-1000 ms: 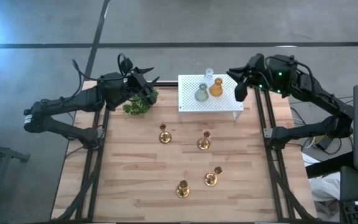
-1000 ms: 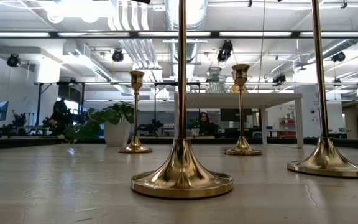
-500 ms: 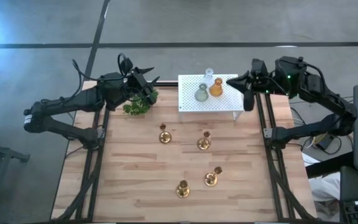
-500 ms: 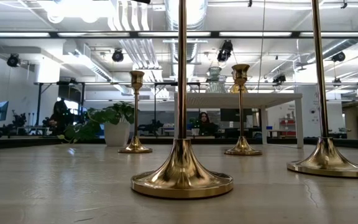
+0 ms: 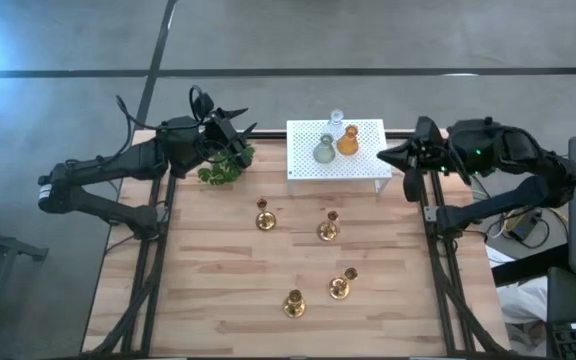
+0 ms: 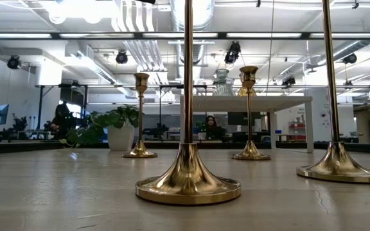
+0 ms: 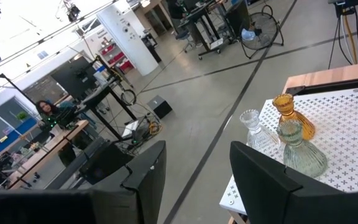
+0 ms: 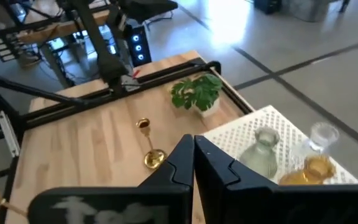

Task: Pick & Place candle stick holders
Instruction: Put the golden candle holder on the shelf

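Candlesticks (image 5: 327, 228): shiny gold, round bases, slim stems.

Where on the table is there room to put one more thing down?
The wide bare wood left of the four gold candlesticks, below the plant, is free. So is the strip right of them, by the table's right edge. The white stand is crowded at its back, where three glass holders cluster; its front stays bare.
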